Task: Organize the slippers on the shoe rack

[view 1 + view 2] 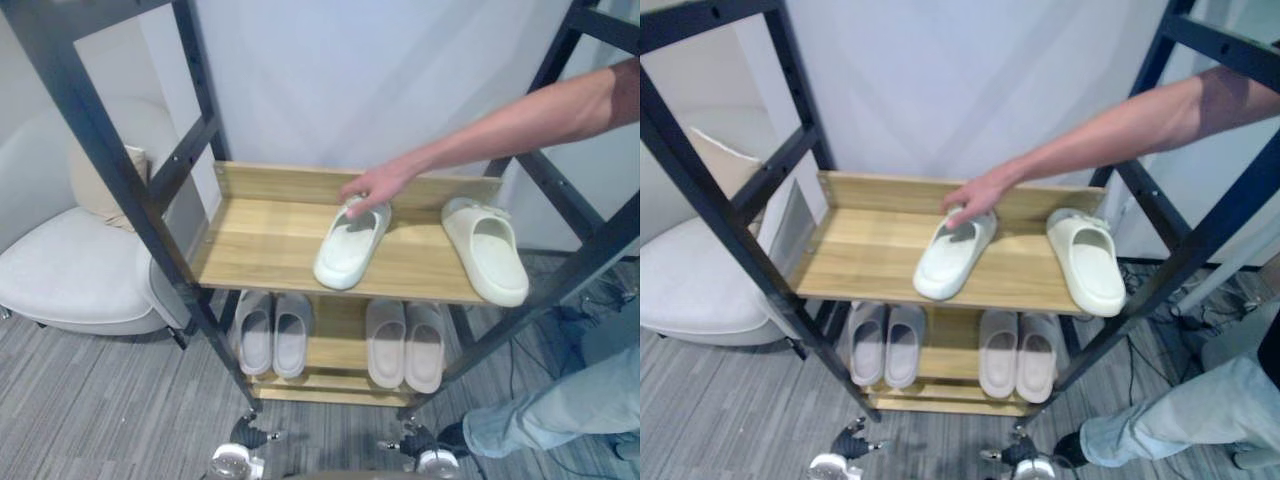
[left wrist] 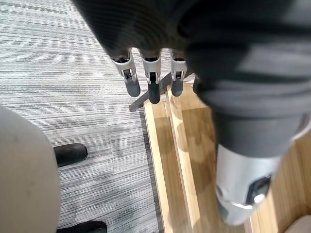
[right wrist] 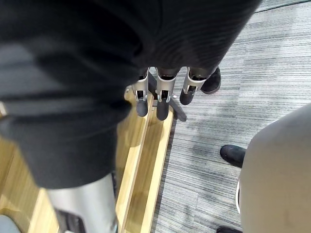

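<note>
Two cream slippers lie on the wooden upper shelf point(image 1: 255, 245) of the shoe rack. The left one point(image 1: 350, 245) lies askew, with a person's hand point(image 1: 375, 185) resting on its toe end. The right one point(image 1: 487, 250) lies near the shelf's right edge, heel towards me. Two pairs of grey slippers point(image 1: 272, 333) point(image 1: 405, 343) stand side by side on the lower shelf. My left hand point(image 2: 153, 87) and right hand point(image 3: 163, 99) hang low beside the rack's base, both open and holding nothing. Their fingers are straight over the carpet.
The rack's black metal posts point(image 1: 130, 190) slant across both sides of the shelf. A white armchair point(image 1: 70, 270) with a beige cushion point(image 1: 95, 185) stands to the left. The person's jeans leg point(image 1: 560, 400) is at the lower right, on grey carpet.
</note>
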{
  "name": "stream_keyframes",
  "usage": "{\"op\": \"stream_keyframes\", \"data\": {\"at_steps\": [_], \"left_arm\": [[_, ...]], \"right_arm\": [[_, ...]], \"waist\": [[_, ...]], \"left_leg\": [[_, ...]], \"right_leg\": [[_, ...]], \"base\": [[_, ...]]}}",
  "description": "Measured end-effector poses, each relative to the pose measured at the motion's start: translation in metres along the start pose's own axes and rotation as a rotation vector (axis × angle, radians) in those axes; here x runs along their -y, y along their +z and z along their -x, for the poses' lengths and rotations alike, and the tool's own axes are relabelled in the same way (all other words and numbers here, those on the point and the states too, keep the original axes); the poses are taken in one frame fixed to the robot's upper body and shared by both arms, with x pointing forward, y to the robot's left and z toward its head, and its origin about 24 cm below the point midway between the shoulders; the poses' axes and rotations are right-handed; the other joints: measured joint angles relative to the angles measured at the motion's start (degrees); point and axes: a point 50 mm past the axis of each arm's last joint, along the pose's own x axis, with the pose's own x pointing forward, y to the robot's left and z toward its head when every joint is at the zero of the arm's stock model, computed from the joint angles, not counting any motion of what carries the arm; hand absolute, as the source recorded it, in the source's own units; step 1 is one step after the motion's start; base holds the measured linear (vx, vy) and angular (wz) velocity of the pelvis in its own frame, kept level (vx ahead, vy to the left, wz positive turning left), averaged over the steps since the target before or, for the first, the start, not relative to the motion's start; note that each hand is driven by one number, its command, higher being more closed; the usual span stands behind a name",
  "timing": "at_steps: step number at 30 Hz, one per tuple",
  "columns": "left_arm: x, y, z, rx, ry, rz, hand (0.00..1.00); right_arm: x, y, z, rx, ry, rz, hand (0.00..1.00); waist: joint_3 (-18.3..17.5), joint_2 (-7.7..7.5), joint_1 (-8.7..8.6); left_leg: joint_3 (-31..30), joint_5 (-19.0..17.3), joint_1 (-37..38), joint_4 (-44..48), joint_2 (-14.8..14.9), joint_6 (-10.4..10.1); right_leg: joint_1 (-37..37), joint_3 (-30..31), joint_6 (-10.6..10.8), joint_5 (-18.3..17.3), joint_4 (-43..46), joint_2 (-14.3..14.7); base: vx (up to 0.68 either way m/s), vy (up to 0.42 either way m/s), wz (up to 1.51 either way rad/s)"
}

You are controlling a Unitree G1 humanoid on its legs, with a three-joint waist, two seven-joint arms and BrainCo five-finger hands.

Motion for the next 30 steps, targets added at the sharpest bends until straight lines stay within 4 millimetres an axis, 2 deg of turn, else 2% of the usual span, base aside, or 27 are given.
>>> {"op": "stream_keyframes", "data": {"at_steps": [14,18,21,22,25,28,30], "left_arm": [[0.001,-0.002,0.000,-0.005,-0.005,-0.011,0.00],[0.008,0.008,0.000,0.042,-0.041,-0.058,0.00],[0.027,0.018,0.003,0.102,-0.128,-0.140,0.00],[0.042,0.025,0.007,0.147,-0.207,-0.196,0.00],[0.067,0.039,0.015,0.230,-0.328,-0.252,0.00],[0.100,0.065,0.035,0.379,-0.498,-0.300,0.00],[0.110,0.075,0.045,0.437,-0.559,-0.291,0.00]], "right_arm": [[-0.001,0.000,0.000,-0.003,0.000,0.001,0.00],[0.000,-0.001,0.000,-0.004,0.000,0.001,0.00],[0.000,-0.002,0.001,-0.005,0.000,0.004,0.00],[0.000,-0.002,0.001,-0.003,0.001,0.012,0.00],[-0.001,0.000,0.000,0.007,0.006,0.047,0.00],[-0.001,0.001,0.000,0.013,0.010,0.060,0.00],[-0.001,0.002,0.000,0.017,0.013,0.072,0.00]], "waist": [[-0.1,0.09,0.11],[-0.1,0.18,0.10],[-0.2,0.43,0.10],[-0.2,0.59,0.09],[0.0,0.95,0.07],[-0.1,1.37,0.04],[-0.2,1.56,0.04]], "left_leg": [[-0.7,0.1,0.0,0.0,-0.4,0.1],[-0.7,0.2,0.0,0.0,-0.6,0.3],[-0.7,0.2,0.0,0.1,-0.7,0.4],[-0.6,0.2,-0.1,0.1,-0.7,0.4],[-0.5,0.2,-0.1,0.1,-0.6,0.4],[-0.5,0.0,-0.7,0.1,-0.2,0.0],[-0.4,0.0,-1.1,0.2,-0.1,0.0]], "right_leg": [[0.3,-0.6,0.4,-0.3,0.0,-0.4],[0.4,-0.7,0.4,-0.3,0.0,-0.6],[0.4,-0.7,0.5,-0.4,0.0,-0.7],[0.4,-0.6,0.6,-0.5,0.0,-0.8],[-0.1,-0.4,0.4,-1.0,1.1,-0.8],[-0.7,-0.4,0.3,-1.6,1.9,-0.6],[-1.1,-0.4,0.2,-1.6,1.8,-0.5]], "base": [[0.00,-0.003,0.02],[-0.05,-0.007,0.01],[-0.05,-0.004,0.00],[-0.04,-0.004,-0.01],[-0.01,-0.002,0.00],[0.00,0.000,0.00],[0.00,0.000,0.00]]}}
